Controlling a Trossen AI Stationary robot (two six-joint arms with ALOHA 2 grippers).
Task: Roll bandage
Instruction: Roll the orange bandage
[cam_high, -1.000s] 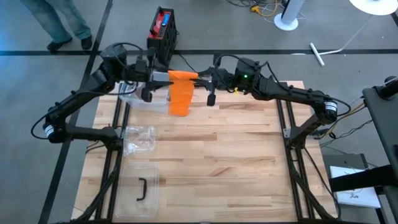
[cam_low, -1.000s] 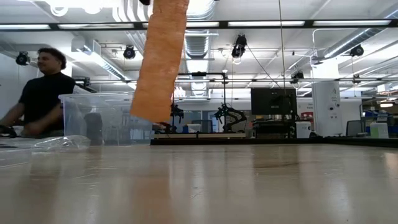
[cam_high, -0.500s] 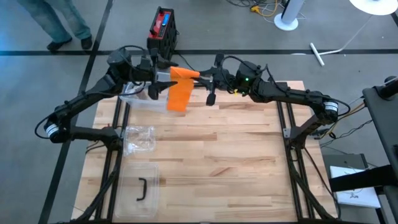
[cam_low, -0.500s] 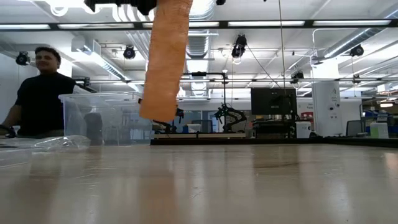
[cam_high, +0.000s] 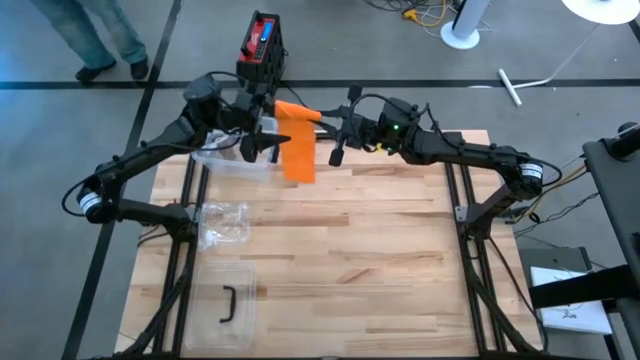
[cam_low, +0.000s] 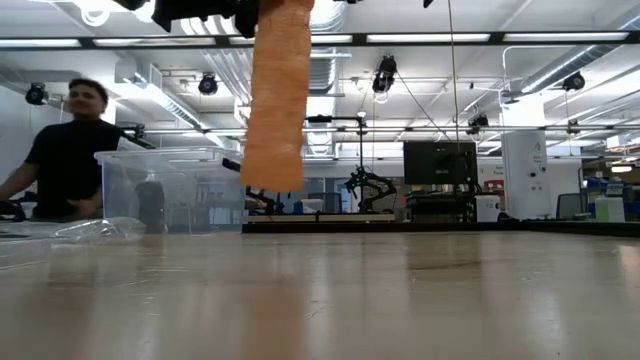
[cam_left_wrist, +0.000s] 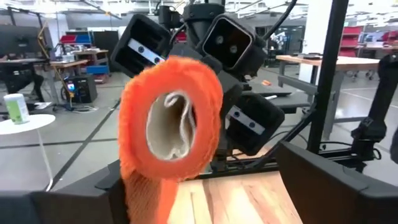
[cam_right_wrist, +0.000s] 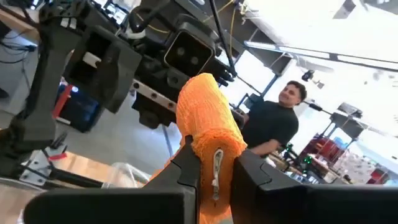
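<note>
While the right hand stays clamped on the orange woven bandage roll above the table's far edge, the opened left hand stands just beside the roll's core end, its loose tail hanging down.

A clear bin, crumpled plastic bag and lid sit on the table.

Orange bandage is showing a pale cream core; clear plastic bin and clear bag are sitting on the light striped-wood table; the person is wearing black
</note>
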